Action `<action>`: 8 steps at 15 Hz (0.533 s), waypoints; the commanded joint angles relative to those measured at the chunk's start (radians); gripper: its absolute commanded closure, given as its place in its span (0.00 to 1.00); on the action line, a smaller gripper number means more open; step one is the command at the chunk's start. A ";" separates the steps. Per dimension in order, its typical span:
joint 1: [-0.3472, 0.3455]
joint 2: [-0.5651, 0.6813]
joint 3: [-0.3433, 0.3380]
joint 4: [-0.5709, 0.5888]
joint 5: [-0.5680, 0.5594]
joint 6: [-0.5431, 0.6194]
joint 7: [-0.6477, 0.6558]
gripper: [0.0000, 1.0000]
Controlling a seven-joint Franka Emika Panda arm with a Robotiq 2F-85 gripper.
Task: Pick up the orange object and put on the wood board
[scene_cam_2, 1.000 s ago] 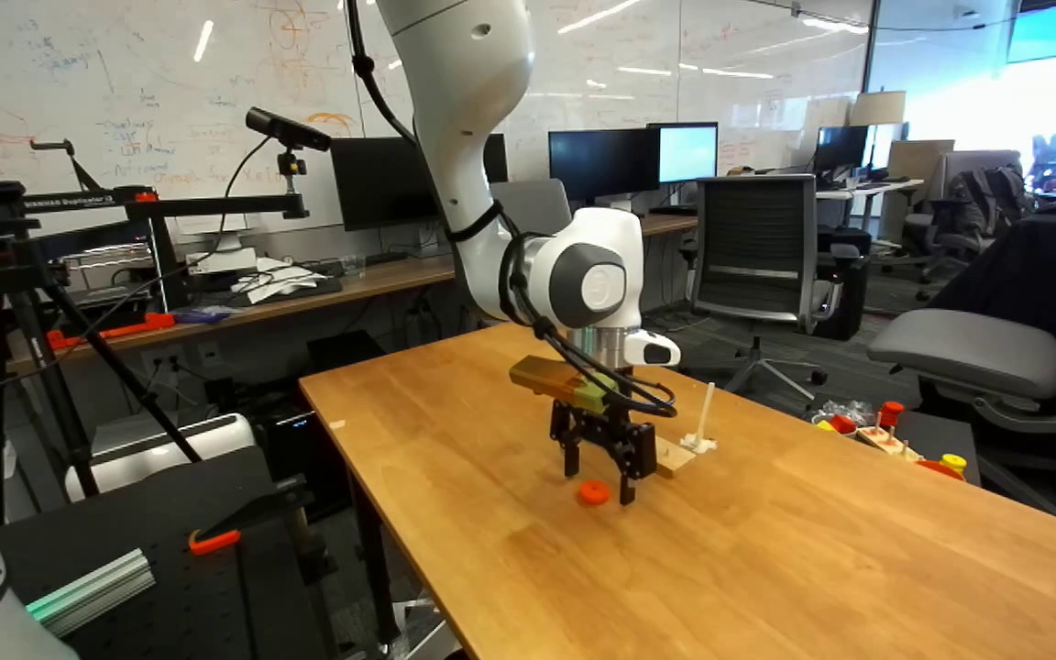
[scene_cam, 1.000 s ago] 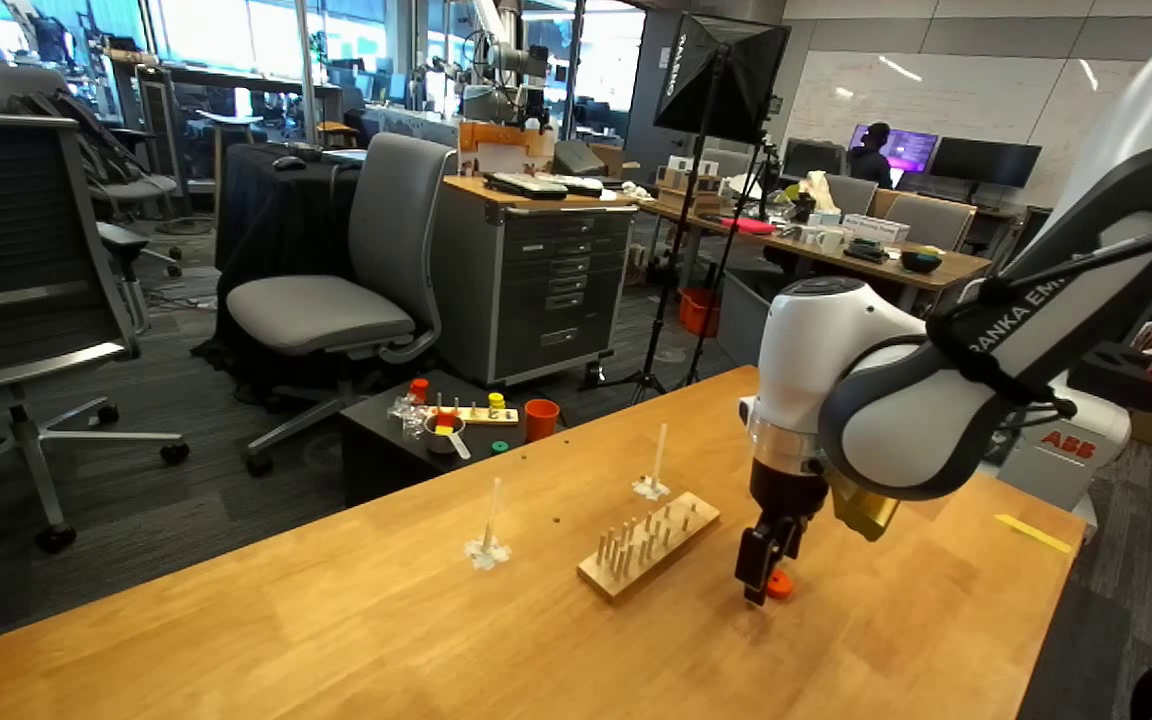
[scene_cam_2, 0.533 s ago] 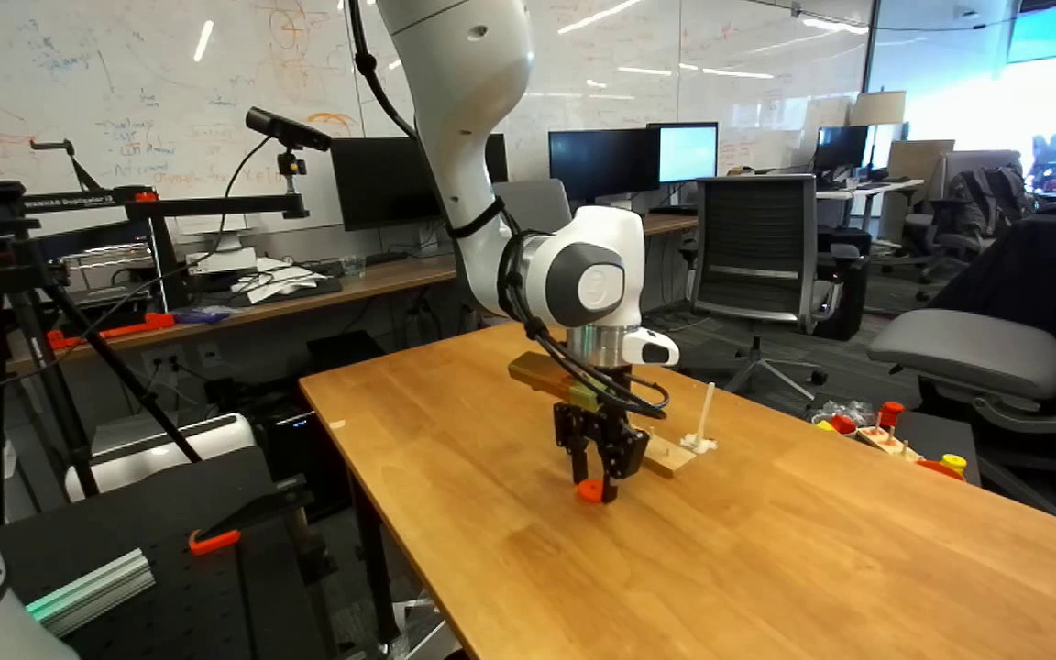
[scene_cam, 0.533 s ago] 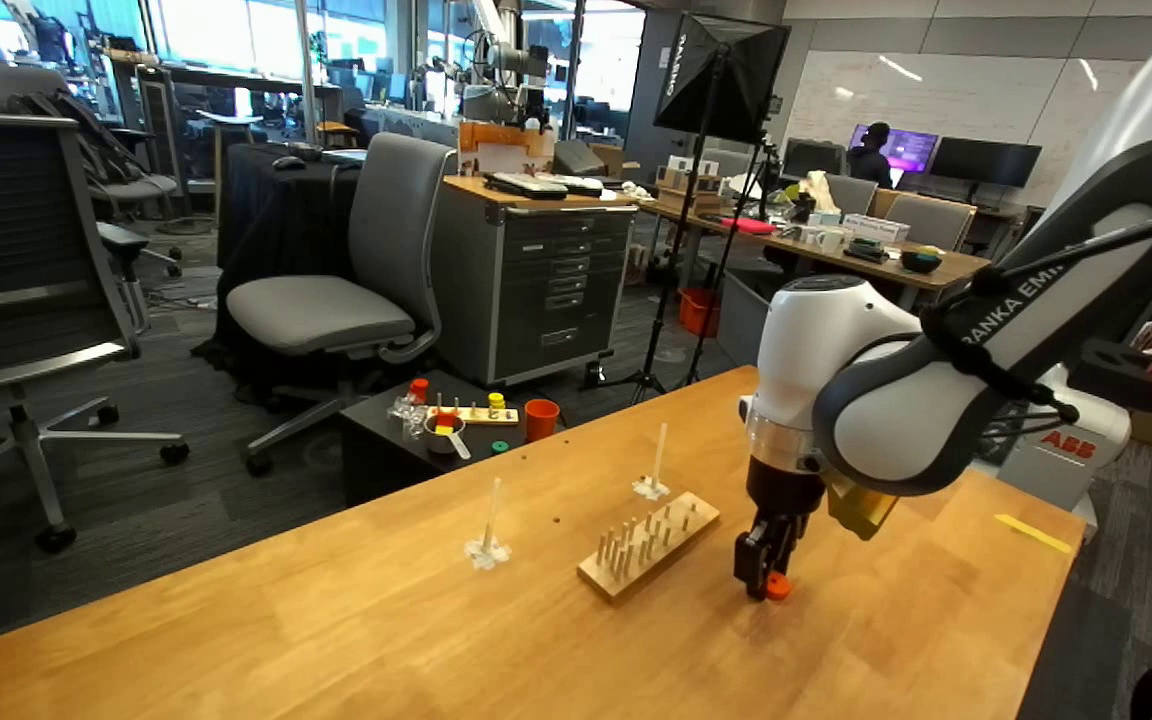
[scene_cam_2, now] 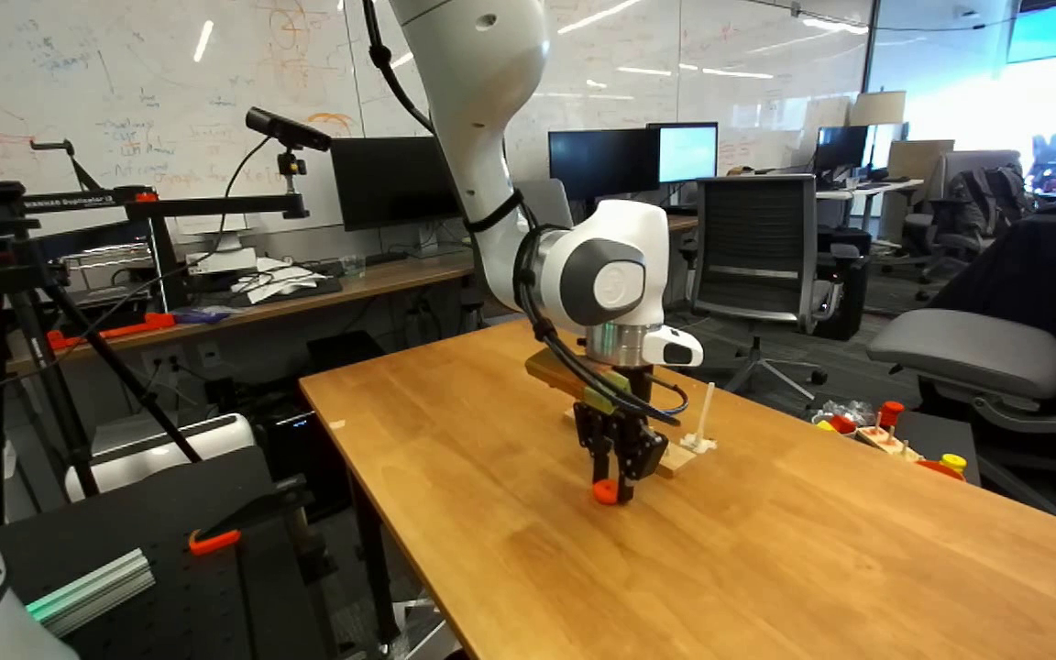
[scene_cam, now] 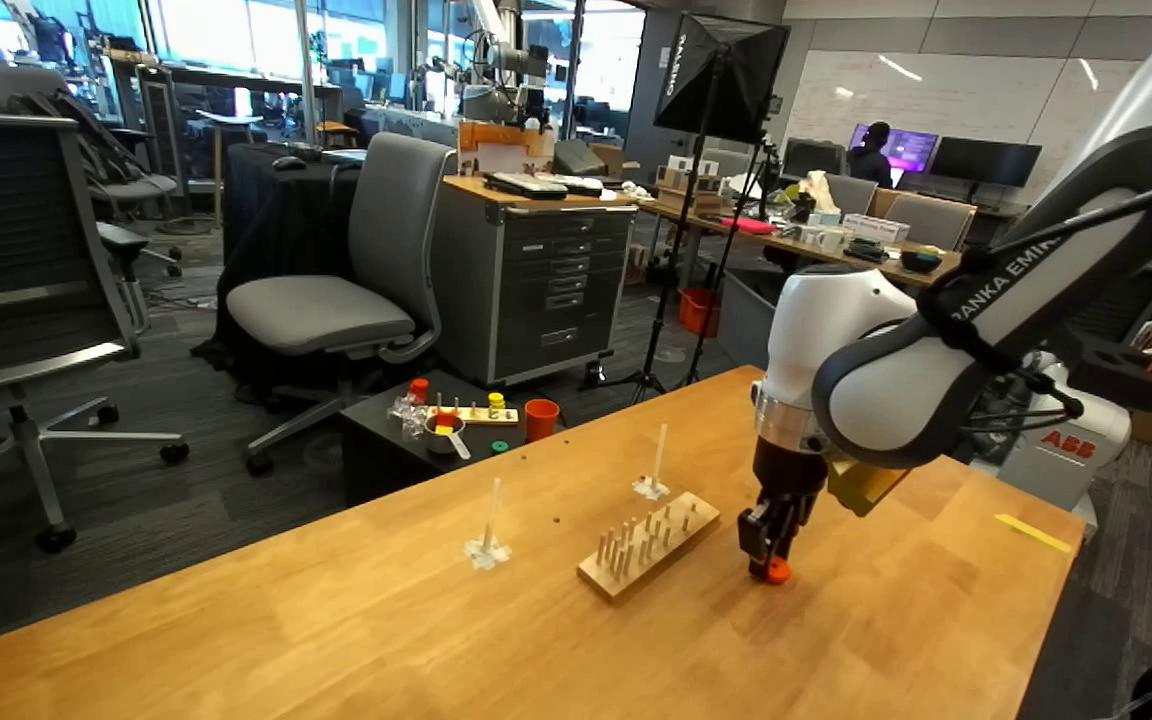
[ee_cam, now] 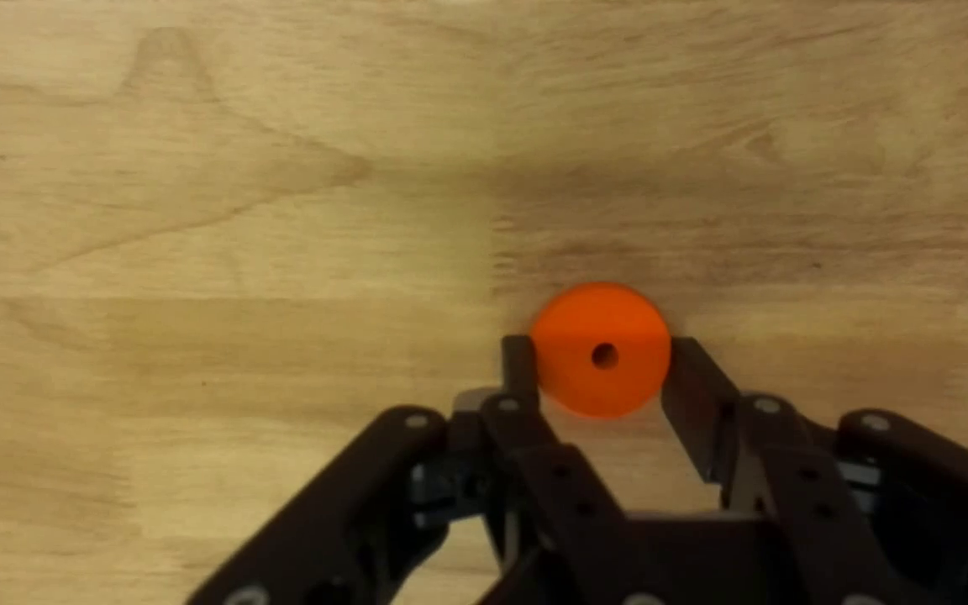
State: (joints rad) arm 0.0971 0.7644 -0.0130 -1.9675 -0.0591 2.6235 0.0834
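while the claw (ee_cam: 605,360) is clamped on the orange disk (ee_cam: 598,385), low at the table (scene_cam: 336,620) though whether touching it i cannot tell, the pegged wood board (scene_cam: 658,558) lies near the claw, a thin stick (scene_cam: 659,458) stands beyond the board, and another stick (scene_cam: 492,515) stands farther out.

Wears smooth white casing (scene_cam_2: 468,73), rounded at the joints, with a dark grey joint cap (scene_cam_2: 578,275) framing a pale round badge (scene_cam_2: 617,285). Bears partial lettering (scene_cam: 1006,278), "ANKA EMI", on the forearm (scene_cam: 1056,295). Carries black cables (scene_cam_2: 543,330) looped outside and cinched by a black strap (scene_cam_2: 494,212). Narrows to a shiny silver collar (scene_cam_2: 616,346), with a white side block (scene_cam_2: 654,343) inset with a dark oval (scene_cam_2: 677,354) and a boxy yellow-olive housing (scene_cam: 866,488) close by. Finishes in black jointed linkages (ee_cam: 568,496), dotted with pale screw heads (ee_cam: 767,405), and flat, dark fingers (ee_cam: 697,395).
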 commanded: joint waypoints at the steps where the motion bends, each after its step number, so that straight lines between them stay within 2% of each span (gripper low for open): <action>1: -0.021 -0.033 0.009 0.024 0.029 -0.007 0.003 0.82; 8: 0.019 -0.069 0.005 0.096 0.006 0.000 0.017 0.82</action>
State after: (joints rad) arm 0.0962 0.7087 -0.0118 -1.8986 -0.0520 2.6238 0.0837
